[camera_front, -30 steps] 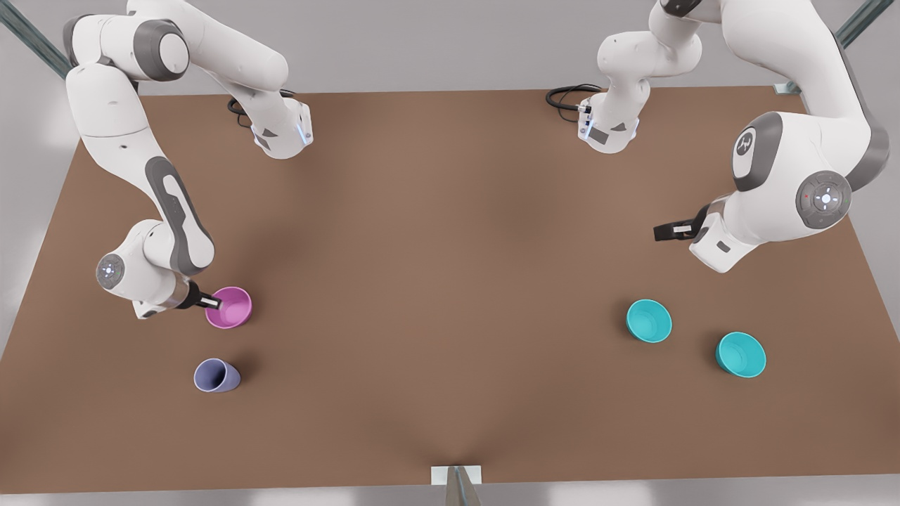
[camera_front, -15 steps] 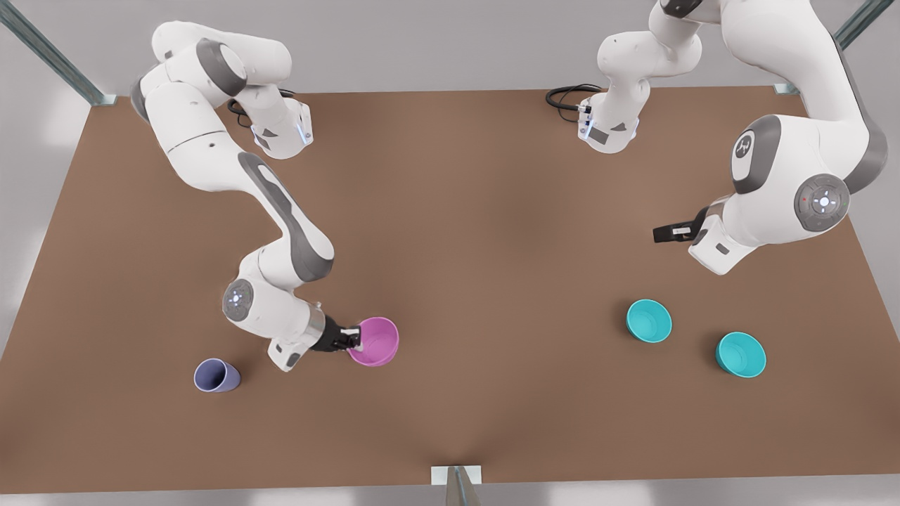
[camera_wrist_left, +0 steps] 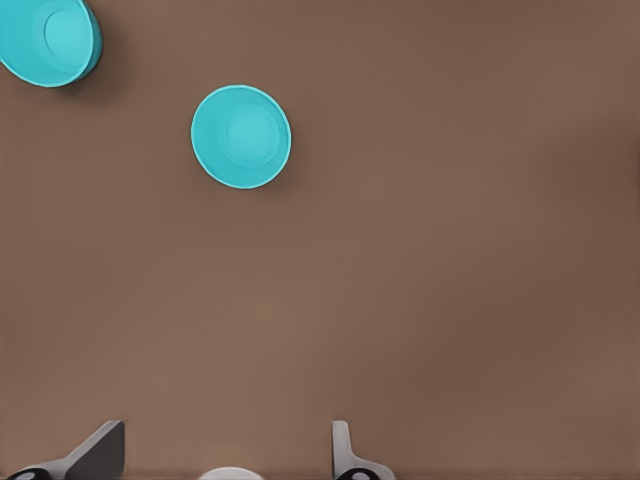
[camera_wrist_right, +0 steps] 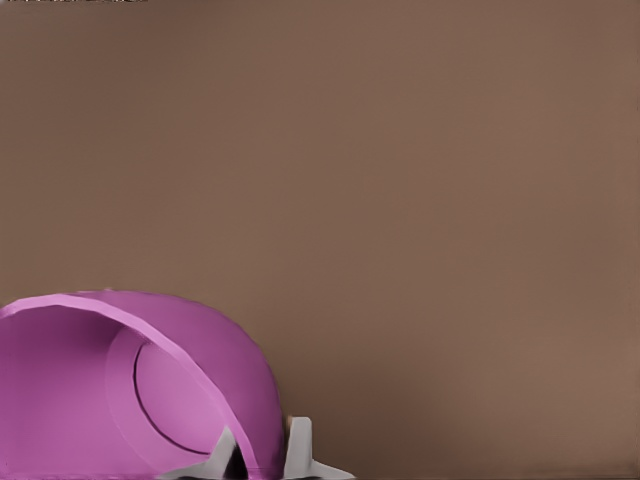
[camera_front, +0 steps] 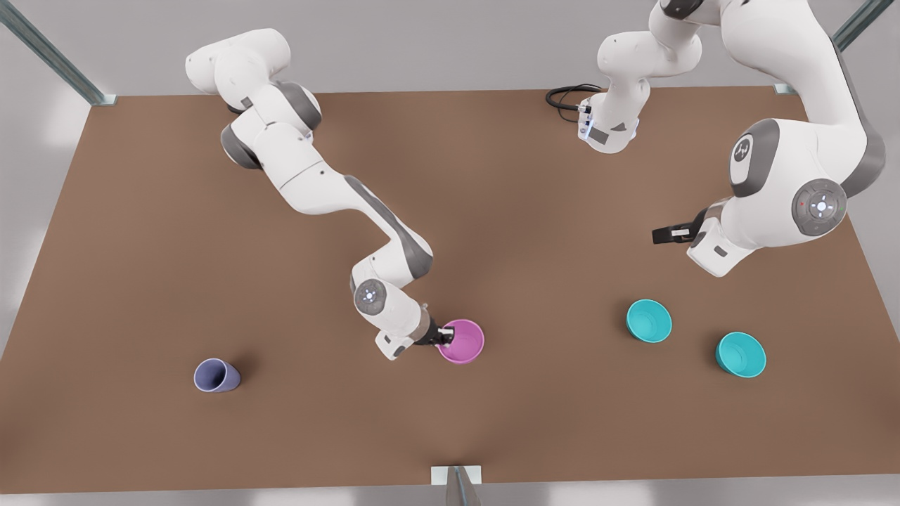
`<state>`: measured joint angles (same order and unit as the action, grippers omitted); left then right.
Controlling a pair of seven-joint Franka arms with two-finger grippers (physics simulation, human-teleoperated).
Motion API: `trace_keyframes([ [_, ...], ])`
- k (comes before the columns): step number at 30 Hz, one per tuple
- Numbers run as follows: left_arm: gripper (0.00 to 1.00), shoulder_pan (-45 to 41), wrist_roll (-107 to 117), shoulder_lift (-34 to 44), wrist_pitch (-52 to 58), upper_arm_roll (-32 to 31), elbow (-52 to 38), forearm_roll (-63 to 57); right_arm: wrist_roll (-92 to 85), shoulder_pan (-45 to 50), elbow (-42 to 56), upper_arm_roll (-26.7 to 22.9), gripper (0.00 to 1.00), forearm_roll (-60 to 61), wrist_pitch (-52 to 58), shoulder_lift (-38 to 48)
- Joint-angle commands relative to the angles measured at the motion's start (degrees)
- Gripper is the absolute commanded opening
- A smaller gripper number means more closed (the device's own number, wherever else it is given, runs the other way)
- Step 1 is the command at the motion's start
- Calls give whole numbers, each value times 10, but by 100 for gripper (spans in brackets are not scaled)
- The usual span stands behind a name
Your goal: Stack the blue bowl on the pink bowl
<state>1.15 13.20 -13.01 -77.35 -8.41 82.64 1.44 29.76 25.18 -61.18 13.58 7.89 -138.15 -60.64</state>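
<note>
Brown and bare, the table (camera_front: 492, 436) stretches from the near edge back to a grey wall. Closest in, toward the front view's left, a lavender cup (camera_front: 216, 376) stands upright. Over on the front view's right sit two teal bowls: one bowl (camera_front: 740, 354) nearest the right edge, and the blue bowl (camera_front: 649, 320) a little farther back and more toward the middle, both upright and apart from each other. From the left wrist camera the same pair show from above, the blue bowl (camera_wrist_left: 241, 136) whole and the other bowl (camera_wrist_left: 48, 40) cut by the edge.

Near the middle, the pink bowl (camera_front: 461, 341) is clamped at its rim by the right gripper (camera_front: 441, 333), one finger inside the wall and one outside (camera_wrist_right: 298, 446); the bowl (camera_wrist_right: 130, 385) looks tilted in that wrist camera.

Farther back on the right, the left gripper (camera_front: 666, 234) hangs above the table with its fingers (camera_wrist_left: 342, 450) spread wide and nothing between them, well apart from the teal bowls.
</note>
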Motion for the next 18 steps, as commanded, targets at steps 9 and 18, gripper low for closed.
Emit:
trace_keyframes([
  [9,100,8,-72,-26,-66,42,2,1,174,-107,-13,0,100,0,211,115],
  [18,100,43,-263,-184,-357,99,50,30,-375,-454,-35,-6,100,-69,548,246],
])
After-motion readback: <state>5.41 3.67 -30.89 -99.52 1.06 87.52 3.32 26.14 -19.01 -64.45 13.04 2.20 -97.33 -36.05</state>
